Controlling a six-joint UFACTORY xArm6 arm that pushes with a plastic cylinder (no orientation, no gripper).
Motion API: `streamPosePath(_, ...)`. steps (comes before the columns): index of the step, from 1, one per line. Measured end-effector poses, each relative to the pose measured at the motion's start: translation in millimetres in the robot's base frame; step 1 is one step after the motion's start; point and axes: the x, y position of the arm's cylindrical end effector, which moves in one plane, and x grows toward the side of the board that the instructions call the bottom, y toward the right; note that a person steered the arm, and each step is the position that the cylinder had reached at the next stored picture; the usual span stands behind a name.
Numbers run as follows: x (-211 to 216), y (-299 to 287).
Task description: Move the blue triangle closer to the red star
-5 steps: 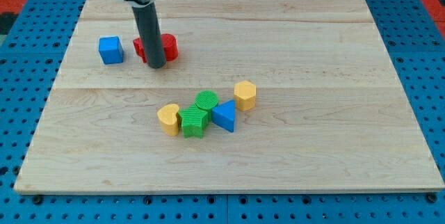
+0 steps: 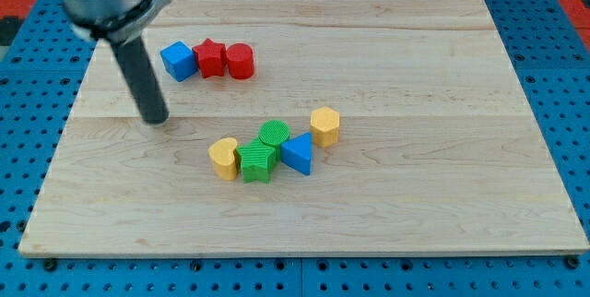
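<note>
The blue triangle (image 2: pixel 298 155) lies near the middle of the wooden board (image 2: pixel 442 168), touching a green round block (image 2: pixel 273 134) and a green star-like block (image 2: pixel 257 161). The red star (image 2: pixel 211 58) sits toward the view's upper left, in a row between a blue cube (image 2: pixel 179 60) and a red cylinder-like block (image 2: pixel 240 61). My tip (image 2: pixel 156 119) rests on the board left of the central cluster and below the blue cube, touching no block.
A yellow heart-shaped block (image 2: pixel 222 158) lies left of the green star-like block. A yellow hexagonal block (image 2: pixel 324 126) stands up and right of the blue triangle. The board sits on a blue pegboard surface (image 2: pixel 572 103).
My tip moved left and down, away from the red blocks. The blue cube now sits against the red star, further right than before. The central cluster has not moved.
</note>
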Motion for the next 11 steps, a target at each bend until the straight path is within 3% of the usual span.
streamPosePath(1,62.2,23.4)
streamPosePath(3,76.8,196.0)
streamPosePath(4,67.6,211.5)
streamPosePath(9,12.0,147.7)
streamPosePath(11,-55.2,98.3)
